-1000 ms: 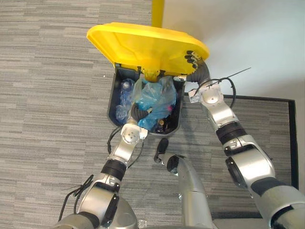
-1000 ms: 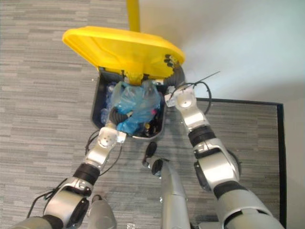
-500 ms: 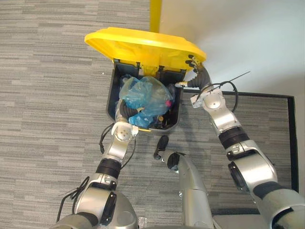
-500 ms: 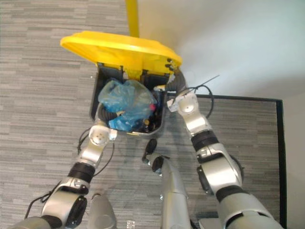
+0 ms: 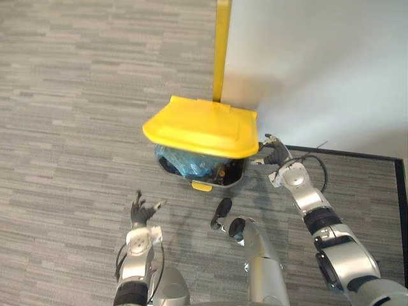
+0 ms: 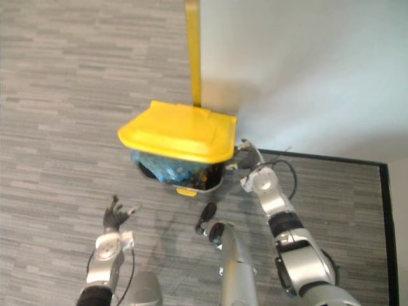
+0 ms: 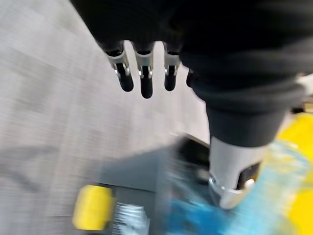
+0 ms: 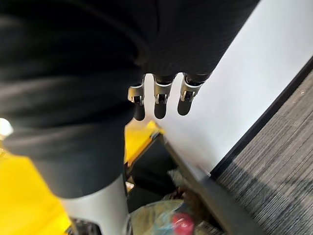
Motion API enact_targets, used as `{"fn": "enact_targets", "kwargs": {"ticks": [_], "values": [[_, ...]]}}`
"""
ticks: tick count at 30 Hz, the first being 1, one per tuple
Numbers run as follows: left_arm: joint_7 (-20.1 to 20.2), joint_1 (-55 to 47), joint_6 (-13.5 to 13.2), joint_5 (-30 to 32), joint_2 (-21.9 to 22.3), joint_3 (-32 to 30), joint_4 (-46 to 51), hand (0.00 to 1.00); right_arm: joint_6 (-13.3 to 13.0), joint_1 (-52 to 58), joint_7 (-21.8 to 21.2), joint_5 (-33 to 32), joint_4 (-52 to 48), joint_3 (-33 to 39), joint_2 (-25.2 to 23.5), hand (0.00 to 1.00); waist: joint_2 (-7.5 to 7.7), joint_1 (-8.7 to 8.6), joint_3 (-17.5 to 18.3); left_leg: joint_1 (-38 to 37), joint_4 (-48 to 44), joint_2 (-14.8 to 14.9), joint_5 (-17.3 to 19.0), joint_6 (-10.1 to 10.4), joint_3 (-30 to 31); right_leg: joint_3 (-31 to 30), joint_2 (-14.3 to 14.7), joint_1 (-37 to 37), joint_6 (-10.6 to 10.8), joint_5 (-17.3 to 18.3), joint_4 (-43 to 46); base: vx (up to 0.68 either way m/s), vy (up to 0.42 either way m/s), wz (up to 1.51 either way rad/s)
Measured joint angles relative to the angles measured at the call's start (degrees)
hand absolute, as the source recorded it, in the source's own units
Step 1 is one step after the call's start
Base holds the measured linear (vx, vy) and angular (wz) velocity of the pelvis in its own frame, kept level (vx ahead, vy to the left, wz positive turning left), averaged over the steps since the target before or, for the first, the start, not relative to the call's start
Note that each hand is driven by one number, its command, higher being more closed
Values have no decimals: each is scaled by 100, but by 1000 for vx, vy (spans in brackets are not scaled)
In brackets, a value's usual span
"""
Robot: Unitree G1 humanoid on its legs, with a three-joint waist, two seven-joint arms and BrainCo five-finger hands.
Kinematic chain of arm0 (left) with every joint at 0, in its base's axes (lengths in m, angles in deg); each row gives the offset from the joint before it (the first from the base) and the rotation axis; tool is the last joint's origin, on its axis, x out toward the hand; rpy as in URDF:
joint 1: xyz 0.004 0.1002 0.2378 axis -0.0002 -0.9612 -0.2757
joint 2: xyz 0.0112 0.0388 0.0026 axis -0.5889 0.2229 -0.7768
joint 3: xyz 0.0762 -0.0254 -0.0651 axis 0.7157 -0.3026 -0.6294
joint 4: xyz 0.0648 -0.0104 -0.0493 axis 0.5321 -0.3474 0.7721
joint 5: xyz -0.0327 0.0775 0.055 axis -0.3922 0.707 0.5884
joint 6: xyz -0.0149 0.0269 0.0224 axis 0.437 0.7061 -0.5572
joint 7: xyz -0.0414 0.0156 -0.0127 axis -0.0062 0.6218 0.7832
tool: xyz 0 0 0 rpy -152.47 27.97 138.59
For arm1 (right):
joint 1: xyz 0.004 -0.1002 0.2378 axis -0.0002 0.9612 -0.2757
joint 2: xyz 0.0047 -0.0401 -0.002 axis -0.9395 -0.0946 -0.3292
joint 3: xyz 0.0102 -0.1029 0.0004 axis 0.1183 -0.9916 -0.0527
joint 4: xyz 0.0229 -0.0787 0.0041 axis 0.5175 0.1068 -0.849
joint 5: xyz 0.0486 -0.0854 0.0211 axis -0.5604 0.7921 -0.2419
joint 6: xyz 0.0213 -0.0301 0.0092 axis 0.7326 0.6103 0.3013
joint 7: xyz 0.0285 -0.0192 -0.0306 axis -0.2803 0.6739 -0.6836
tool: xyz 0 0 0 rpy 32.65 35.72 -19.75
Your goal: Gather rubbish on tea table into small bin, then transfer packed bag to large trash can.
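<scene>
The grey carpeted floor [image 5: 70, 127] carries the dark trash can [image 5: 233, 181], its yellow lid [image 5: 204, 127] tilted low over it. The blue bag [image 5: 188, 163] lies inside. The right robot hand [image 5: 271, 149], fingers straight and empty, is just beside the lid's corner. The left robot hand [image 5: 141, 211], spread and empty, hangs over the floor, apart from the can.

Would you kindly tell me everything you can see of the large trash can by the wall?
The large trash can has a dark grey plastic body and a glossy yellow lid, ajar at the front. Through the gap a blue bag shows inside. A small yellow tab sticks out at its front. It stands on carpet against the wall; the right hand is beside the lid's corner, contact unclear.
</scene>
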State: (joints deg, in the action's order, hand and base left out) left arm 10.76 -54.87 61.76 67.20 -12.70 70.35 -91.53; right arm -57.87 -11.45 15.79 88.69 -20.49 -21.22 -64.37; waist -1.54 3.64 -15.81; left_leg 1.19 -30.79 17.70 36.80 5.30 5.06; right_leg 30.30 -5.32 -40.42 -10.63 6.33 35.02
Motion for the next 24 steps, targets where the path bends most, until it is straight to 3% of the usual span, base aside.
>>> {"fn": "enact_targets", "kwargs": {"ticks": [1, 3, 5, 6, 7, 8, 9, 10, 11, 12, 13, 14, 15, 16, 17, 18, 19, 21, 24], "values": [[133, -42, 68, -24, 0, -46, -529, 0, -3, 258, -27, 65, -146, 88, -16, 0, 14, 5, 9, -100, -529, -317, 134, 120, -13, 11, -13, 284, 29, -26, -221, -174, 85, -39], [272, -156, 93, -24, -1, -54, -964, 0, -29, 597, -59, 68, -226, 156, -86, 0, 50, -57, 75, -224, -702, -771, 194, 38, -169, 27, -14, 607, 202, -160, -597, -300, 119, -45], [430, -317, 92, -19, -93, -54, -1360, 0, -49, 1331, -101, 69, -230, 168, -249, 0, 365, -99, 173, -427, -620, -1486, 295, -313, -502, -33, -18, 1086, 416, -347, -1439, -466, 161, -55], [469, -358, 92, -3, -164, -35, -1421, 0, -50, 1549, -107, 75, -257, 169, -350, 0, 500, -108, 167, -430, -542, -1648, 217, -459, -552, -64, -18, 1212, 578, -345, -1709, -554, 113, -77], [545, -426, 94, 42, -273, 57, -1530, 0, -56, 1905, -136, 92, -417, 155, -540, 0, 535, -76, 143, -445, -300, -1492, -132, -324, -853, -69, -39, 1196, 1020, -16, -1541, -614, -6, -55], [587, -460, 105, 5, -303, 39, -1605, 0, -88, 2222, -151, 127, -436, 156, -651, 0, 555, -176, 146, -434, -212, -1294, -385, -81, -1103, -459, -183, 922, 588, 36, -513, -715, -98, -27], [590, -436, 109, 33, -352, 54, -1709, 0, -74, 2609, -183, 186, -335, 161, -705, 0, 549, -286, 153, -441, 75, -1203, -702, 39, -1115, -1084, -297, 733, 545, 191, 816, -539, -144, 16], [591, -441, 114, 48, -376, 59, -1752, 0, -71, 2750, -207, 203, -237, 169, -751, 0, 533, -338, 167, -443, 263, -1146, -891, 100, -1098, -1332, -313, 733, 629, 306, 1240, -438, -161, 30], [590, -477, 141, 93, -435, 146, -1759, 0, -78, 3018, -221, 333, -48, 184, -850, 0, 559, -389, 229, -427, 670, -1084, -1272, 233, -1078, -1829, -380, 876, 880, 558, 1835, -353, -201, 41], [589, -530, 142, 112, -484, 282, -1726, 0, -118, 3295, -219, 446, 174, 367, -1017, 0, 708, -451, 324, -295, 789, -1129, -1410, 288, -971, -2411, -527, 1239, 1209, 859, 2107, -323, -232, 66], [589, -547, 148, 112, -503, 318, -1668, 0, -133, 3526, -188, 452, 423, 633, -1233, 0, 913, -566, 470, -55, 636, -1338, -1357, 387, -787, -2845, -704, 1744, 1698, 1098, 1580, -236, -217, 65], [592, -550, 156, 115, -530, 345, -1639, 0, -148, 3665, -154, 450, 592, 771, -1357, 0, 1013, -608, 572, 183, 391, -1403, -1318, 485, -676, -2954, -651, 2006, 1708, 1891, 920, -257, -219, 31], [630, -454, 235, 204, -276, 481, -1809, 0, -120, 3605, -32, 388, 1126, 1312, -1466, 0, 496, -598, 549, 397, 284, -1273, -1278, 403, -535, -2788, -158, 2093, 1805, 1626, 232, -232, -154, -35], [644, -490, 238, 206, -117, 471, -1893, 0, -105, 3591, 31, 395, 1357, 1529, -1476, 0, 281, -528, 642, 267, 674, -1191, -1394, 105, -490, -2735, 22, 2244, 1664, 1461, -3, -201, -85, -109], [579, -530, 220, 232, -72, 352, -1896, 0, -98, 3573, 108, 403, 1688, 1743, -1503, 0, 238, -390, 796, 4, 1280, -1172, -1656, -33, -706, -2745, 56, 2226, 1505, 1449, 362, -83, -26, -113], [570, -526, 219, 263, -192, 386, -1974, 0, -71, 3678, 217, 405, 2021, 1752, -1605, 0, 586, -416, 1031, -67, 1626, -1313, -1934, -64, -888, -2990, -94, 2667, 1575, 1334, -403, -48, -76, -104], [558, -358, 226, 265, -218, 398, -2176, 0, -16, 3570, 254, 404, 2326, 1765, -1555, 0, 546, -370, 1010, -122, 1663, -1158, -2022, 54, -948, -3038, 64, 2819, 1487, 1116, -784, -48, -104, -53], [558, -304, 235, 264, -138, 448, -2315, 0, 47, 3633, 324, 391, 2392, 1782, -1581, 0, 374, -388, 1101, -36, 1824, -978, -2203, 60, -1020, -3015, 264, 2930, 1380, 651, -1458, -25, -38, -43], [551, -176, 233, 275, -6, 565, -2513, 0, 54, 3617, 488, 272, 2510, 2031, -1607, 0, 258, -456, 1124, -102, 2280, -938, -2489, 115, -1099, -3044, 380, 3008, 1299, 211, -2026, 61, 1, -12]]}}
